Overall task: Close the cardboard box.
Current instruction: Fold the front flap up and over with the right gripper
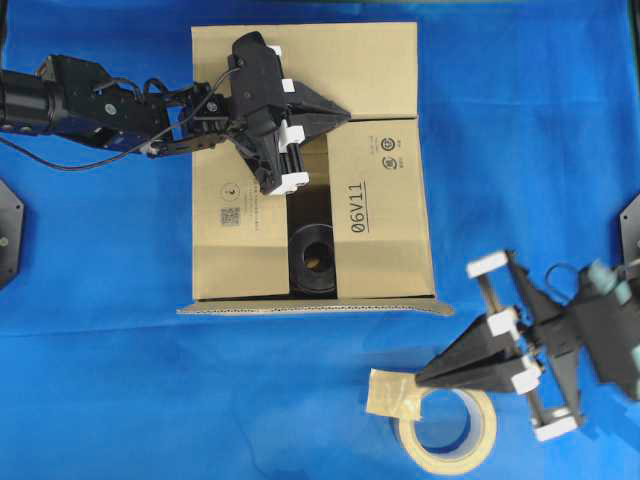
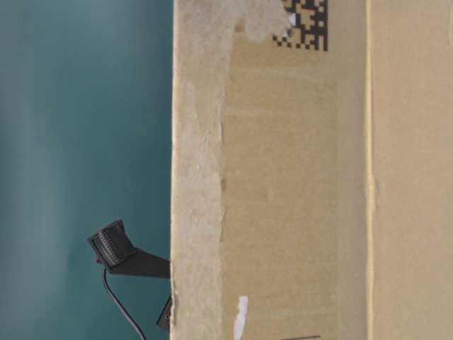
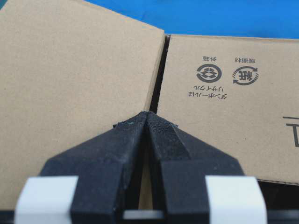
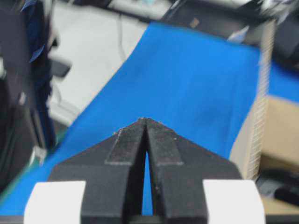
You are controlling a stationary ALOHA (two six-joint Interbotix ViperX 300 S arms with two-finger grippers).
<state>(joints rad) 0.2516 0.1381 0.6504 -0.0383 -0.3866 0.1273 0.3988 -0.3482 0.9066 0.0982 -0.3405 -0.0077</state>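
The cardboard box [image 1: 380,215] lies in the middle of the blue cloth. Its far flap [image 1: 330,65], left flap [image 1: 235,215] and right flap marked 06V11 are folded down. A gap between the side flaps shows a black roll [image 1: 312,258] inside. The near flap [image 1: 310,308] still stands upright at the front. My left gripper [image 1: 345,117] is shut and empty, its tips [image 3: 148,113] at the seam where the far flap [image 3: 70,84] meets the right flap [image 3: 224,116]. My right gripper [image 1: 420,378] is shut and empty, off the box's front right; its tips [image 4: 146,120] are above a tape roll's loose end.
A beige tape roll [image 1: 450,432] lies on the cloth just under the right gripper. The table-level view is filled by the box's side [image 2: 283,198] with a data-matrix code [image 2: 308,25]; a black arm part [image 2: 113,244] pokes out beside it. Black mounts sit at both table edges.
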